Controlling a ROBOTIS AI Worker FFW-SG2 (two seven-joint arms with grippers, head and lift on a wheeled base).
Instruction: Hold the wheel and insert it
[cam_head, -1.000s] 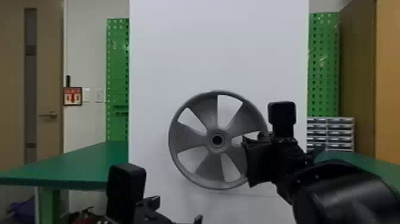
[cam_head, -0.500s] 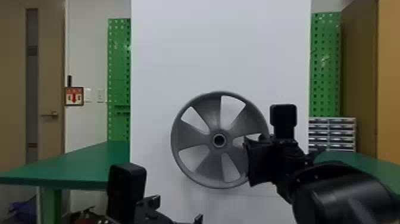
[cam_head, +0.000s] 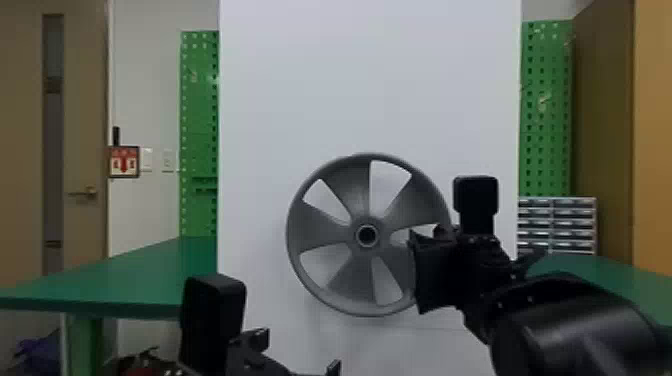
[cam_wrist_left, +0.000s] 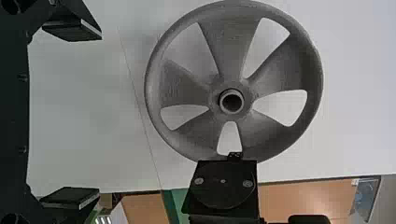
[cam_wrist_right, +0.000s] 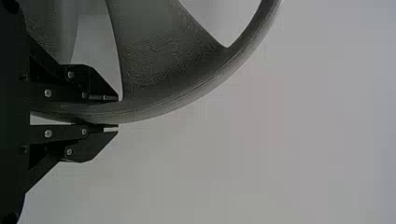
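One wheel (cam_head: 356, 219) stands upright before the white panel (cam_head: 370, 80), rim (cam_wrist_right: 163, 105) pinched between the right claw's (cam_wrist_right: 117, 113) nearly closed fingers, left claw (cam_wrist_left: 99, 114) wide open and empty; hold judged achieved, insertion probably remaining, seating unconfirmed.

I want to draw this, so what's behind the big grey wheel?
Behind the wheel is a white panel, which peeks through the gaps between its spokes. The parts right behind the spokes and hub are covered, so I can't tell what is there.
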